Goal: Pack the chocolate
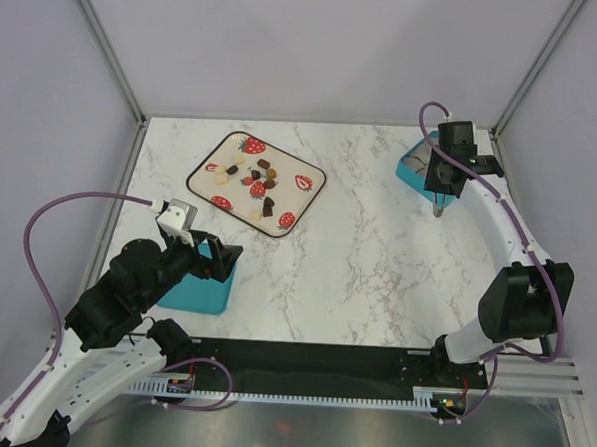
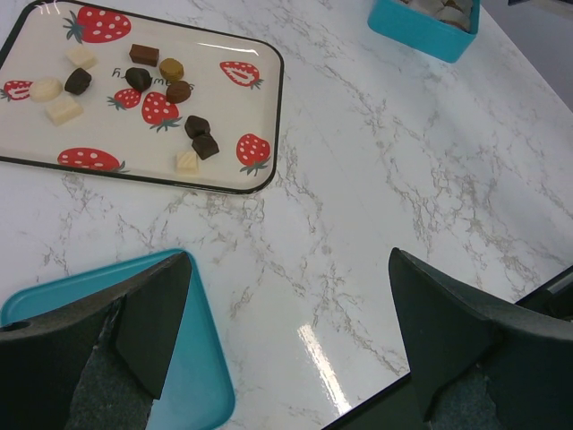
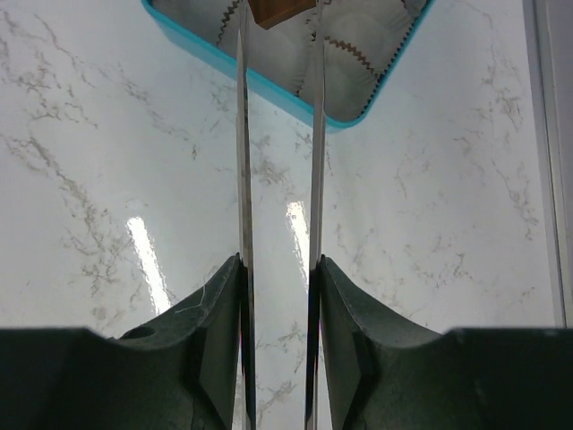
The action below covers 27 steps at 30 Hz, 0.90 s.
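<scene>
Right gripper (image 1: 438, 206): thin blades pinch one brown piece (image 3: 271, 11) of chocolate above the teal box (image 1: 411, 172) at the table's (image 1: 376, 268) far right. The other chocolate pieces (image 2: 170, 90) lie on the strawberry tray (image 2: 224, 107), some close together. Left gripper (image 2: 295, 358): spread wide, empty, beside a teal lid (image 2: 201, 358). Risks: the tiny piece may cling to one blade on release, or miss its paper cup (image 3: 358, 54) if off-centre.

two arms, white links and chunky black joints: left arm (image 1: 104, 308), right arm (image 1: 520, 295). a thin purple cable (image 1: 35, 245) loops off each wrist. small white camera block (image 1: 176, 217) on the left wrist. left gripper (image 2: 286, 340) has broad dark wedge fingers (image 2: 466, 340). right gripper (image 3: 277, 134) has dark pads (image 3: 215, 331) carrying thin shiny metal blades (image 3: 243, 134).
</scene>
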Each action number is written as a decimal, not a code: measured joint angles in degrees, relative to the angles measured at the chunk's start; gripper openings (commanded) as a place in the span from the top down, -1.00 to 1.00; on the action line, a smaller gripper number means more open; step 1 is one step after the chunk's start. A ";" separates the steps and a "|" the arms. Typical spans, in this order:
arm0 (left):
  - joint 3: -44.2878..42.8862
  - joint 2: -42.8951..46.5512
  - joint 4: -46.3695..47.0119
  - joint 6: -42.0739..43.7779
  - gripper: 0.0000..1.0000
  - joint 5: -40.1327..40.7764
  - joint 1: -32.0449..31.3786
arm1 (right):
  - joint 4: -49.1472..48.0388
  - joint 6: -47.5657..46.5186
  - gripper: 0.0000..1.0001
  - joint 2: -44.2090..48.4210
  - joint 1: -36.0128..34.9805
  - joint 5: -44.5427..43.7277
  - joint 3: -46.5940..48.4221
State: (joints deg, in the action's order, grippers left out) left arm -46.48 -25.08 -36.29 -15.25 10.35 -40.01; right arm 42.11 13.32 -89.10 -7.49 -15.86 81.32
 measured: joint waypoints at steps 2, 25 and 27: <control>0.00 0.00 0.00 0.00 -0.99 0.00 0.00 | 0.44 0.17 0.18 -0.20 1.07 -0.98 -0.26; 0.00 0.00 0.00 0.00 -0.99 0.00 0.00 | 0.35 0.42 0.15 -10.54 6.86 -3.32 2.51; 0.00 0.00 0.00 0.00 -0.99 0.00 0.00 | 0.37 0.42 0.15 -10.86 6.93 -3.30 2.69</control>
State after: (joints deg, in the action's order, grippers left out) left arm -46.48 -25.08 -36.29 -15.25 10.35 -40.01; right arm 42.48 13.74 -99.96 -0.56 -19.16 84.01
